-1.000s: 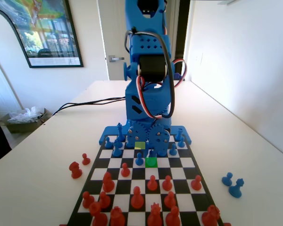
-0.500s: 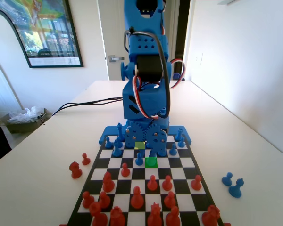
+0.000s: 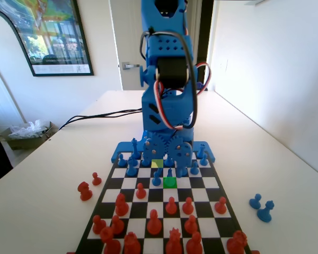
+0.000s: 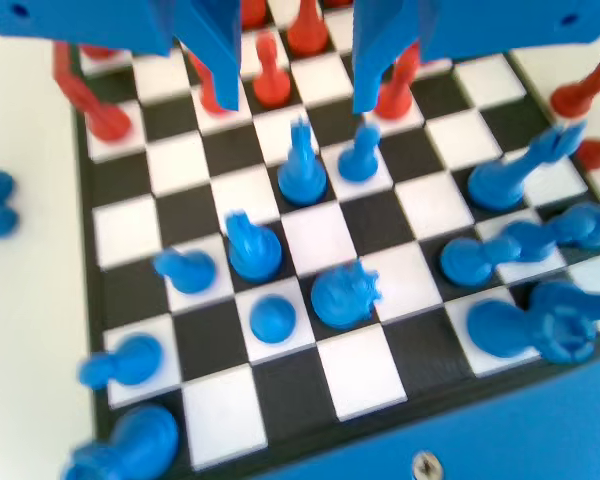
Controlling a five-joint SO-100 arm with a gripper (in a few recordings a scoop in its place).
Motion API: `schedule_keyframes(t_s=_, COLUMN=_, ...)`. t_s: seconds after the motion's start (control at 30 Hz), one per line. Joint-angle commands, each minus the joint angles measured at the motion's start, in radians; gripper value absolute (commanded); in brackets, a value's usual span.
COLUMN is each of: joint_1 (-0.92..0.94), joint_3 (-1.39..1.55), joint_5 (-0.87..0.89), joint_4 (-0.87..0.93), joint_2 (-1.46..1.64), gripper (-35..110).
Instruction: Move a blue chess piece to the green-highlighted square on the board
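A small blue chess piece (image 3: 169,173) stands upright on the green-highlighted square (image 3: 170,183) of the board (image 3: 212,182), free of any grip. In the wrist view that blue chess piece (image 4: 302,172) sits just below the gap between the jaws. My gripper (image 3: 169,162) hangs low over it at the arm's end of the board. The gripper (image 4: 295,95) is open, with both jaws apart and nothing between them. Another blue pawn (image 3: 157,179) stands one square to the left in the fixed view, and the same pawn (image 4: 360,155) is near the right jaw.
A yellowish square (image 3: 157,163) lies just beyond the green one. Several blue pieces (image 4: 345,295) crowd the rows nearest the arm. Red pieces (image 3: 154,222) fill the near half. Two blue pieces (image 3: 261,207) stand off the board at right, and red ones (image 3: 86,189) at left.
The arm's upper body swayed left and came back slightly right. The gripper has shifted a little, and the blue piece now stands free on the green square.
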Motion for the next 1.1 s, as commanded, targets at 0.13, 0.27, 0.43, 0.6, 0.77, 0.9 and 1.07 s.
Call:
schedule_keyframes(t_s=0.13, joint_1=0.0, joint_3=-0.094, joint_5=-0.014, joint_4=0.13, joint_2=0.206, gripper=10)
schedule_keyframes(t_s=0.27, joint_1=0.008, joint_3=-0.104, joint_5=-0.018, joint_4=0.202, joint_2=0.295, gripper=5)
schedule_keyframes(t_s=0.43, joint_1=0.015, joint_3=-0.11, joint_5=-0.035, joint_4=0.301, joint_2=0.413, gripper=1)
schedule_keyframes(t_s=0.6, joint_1=0.02, joint_3=-0.098, joint_5=-0.112, joint_4=0.419, joint_2=0.541, gripper=1)
schedule_keyframes(t_s=0.77, joint_1=0.035, joint_3=-0.117, joint_5=-0.196, joint_4=0.532, joint_2=0.701, gripper=1)
schedule_keyframes(t_s=0.9, joint_1=0.043, joint_3=-0.086, joint_5=-0.267, joint_4=0.6, joint_2=0.851, gripper=1)
schedule_keyframes(t_s=1.07, joint_1=0.044, joint_3=-0.094, joint_5=-0.325, joint_4=0.755, joint_2=0.98, gripper=1)
